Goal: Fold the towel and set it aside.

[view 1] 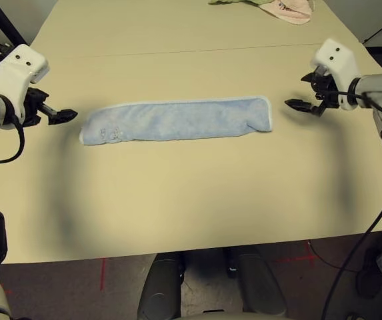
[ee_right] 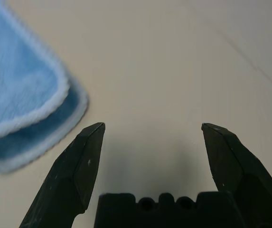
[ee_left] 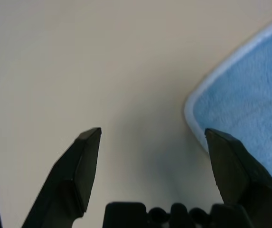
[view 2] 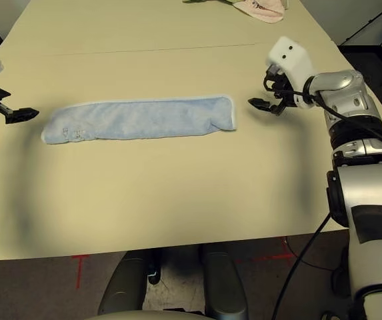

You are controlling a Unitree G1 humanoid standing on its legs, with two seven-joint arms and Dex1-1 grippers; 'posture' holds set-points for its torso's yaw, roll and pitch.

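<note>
Lying between open pincers: towel [view 1: 177, 120]

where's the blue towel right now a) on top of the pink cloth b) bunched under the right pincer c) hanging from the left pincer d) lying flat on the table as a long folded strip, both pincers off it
d: the towel lies flat on the table as a long folded strip, with the left pincer open off one end and the right pincer open off the other, neither touching it.

Beige table [view 1: 177, 213], red-marked floor [view 1: 104, 277]
</note>
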